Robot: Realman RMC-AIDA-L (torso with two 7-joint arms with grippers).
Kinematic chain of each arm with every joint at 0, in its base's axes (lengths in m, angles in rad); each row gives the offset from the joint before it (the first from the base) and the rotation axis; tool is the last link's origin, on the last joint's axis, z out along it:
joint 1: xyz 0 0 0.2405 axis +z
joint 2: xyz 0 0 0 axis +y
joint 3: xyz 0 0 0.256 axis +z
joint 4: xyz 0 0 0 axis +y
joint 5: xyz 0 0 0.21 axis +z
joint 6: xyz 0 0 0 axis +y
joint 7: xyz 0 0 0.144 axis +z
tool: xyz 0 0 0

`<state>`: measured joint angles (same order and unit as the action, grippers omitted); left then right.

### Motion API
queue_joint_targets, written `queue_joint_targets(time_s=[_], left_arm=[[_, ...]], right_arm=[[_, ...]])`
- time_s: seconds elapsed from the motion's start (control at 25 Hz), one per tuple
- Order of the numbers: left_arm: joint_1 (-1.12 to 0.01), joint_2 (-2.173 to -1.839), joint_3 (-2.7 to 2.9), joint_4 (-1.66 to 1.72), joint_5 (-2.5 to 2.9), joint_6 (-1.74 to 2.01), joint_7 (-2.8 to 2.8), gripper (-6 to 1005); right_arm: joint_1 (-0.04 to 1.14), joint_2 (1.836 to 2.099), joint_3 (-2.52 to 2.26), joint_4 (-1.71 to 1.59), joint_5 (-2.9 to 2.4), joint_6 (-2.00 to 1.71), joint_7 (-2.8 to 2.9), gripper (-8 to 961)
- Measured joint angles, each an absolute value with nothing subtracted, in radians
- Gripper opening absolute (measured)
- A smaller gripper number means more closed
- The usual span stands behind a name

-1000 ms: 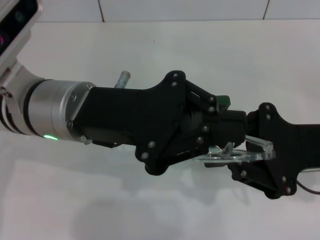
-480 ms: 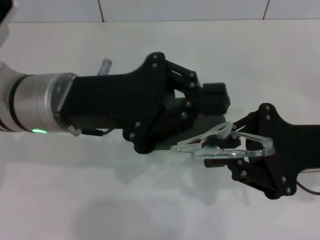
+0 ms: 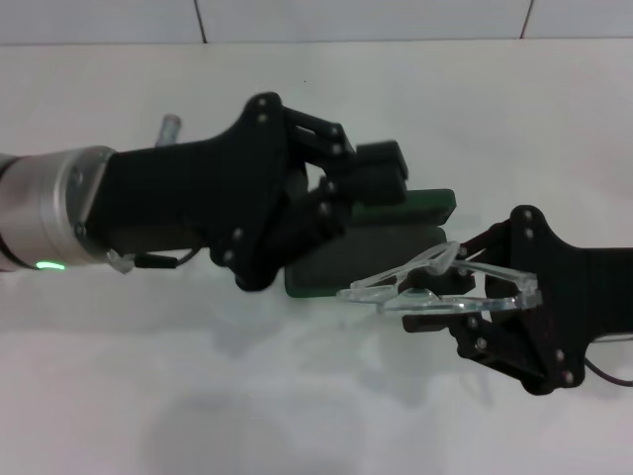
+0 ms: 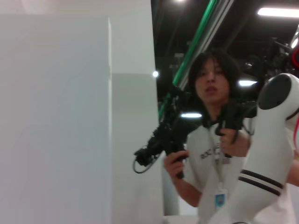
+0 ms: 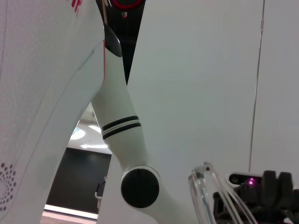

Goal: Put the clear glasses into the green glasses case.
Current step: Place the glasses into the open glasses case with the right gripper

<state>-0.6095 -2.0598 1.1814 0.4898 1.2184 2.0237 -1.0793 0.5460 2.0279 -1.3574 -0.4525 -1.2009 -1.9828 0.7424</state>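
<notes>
The green glasses case lies open on the white table in the head view, its lid standing at the far side. My left gripper hovers at the case's far left corner, its fingers together with nothing seen between them. My right gripper is shut on the clear glasses and holds them above the table, just off the case's near right corner. One clear arm reaches over the case's edge. In the right wrist view the clear glasses show as a curved clear rim.
A tiled wall borders the table's far edge. My left arm crosses the left half of the table. In the left wrist view a person stands off the table holding hand-held grippers.
My left gripper has drawn back to the left and away from me, uncovering the open case. The right gripper and the glasses have barely moved.
</notes>
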Motion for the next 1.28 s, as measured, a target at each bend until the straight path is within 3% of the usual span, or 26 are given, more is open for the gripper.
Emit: queue_joint_targets(time_s=[0.4, 0.88, 1.12, 1.28], left_arm=[[-0.650, -2.079, 1.278, 0.499, 1.222, 2.027, -1.086, 69], [-0.648, -2.077, 1.270, 0.496, 1.214, 2.028, -1.080, 69], [-0.618, -2.044, 1.162, 0.488, 1.237, 2.016, -1.058, 69], [-0.566, -1.987, 1.056, 0.491, 1.259, 2.002, -1.057, 69]], right_arm=[[0.545, 2.028, -1.361, -0.452, -1.201, -1.980, 0.742, 110], [0.545, 2.028, -1.359, -0.453, -1.201, -1.976, 0.742, 111], [0.556, 2.025, -1.362, -0.453, -1.209, -1.940, 0.749, 111], [0.576, 2.018, -1.375, -0.478, -1.247, -1.882, 0.803, 111]])
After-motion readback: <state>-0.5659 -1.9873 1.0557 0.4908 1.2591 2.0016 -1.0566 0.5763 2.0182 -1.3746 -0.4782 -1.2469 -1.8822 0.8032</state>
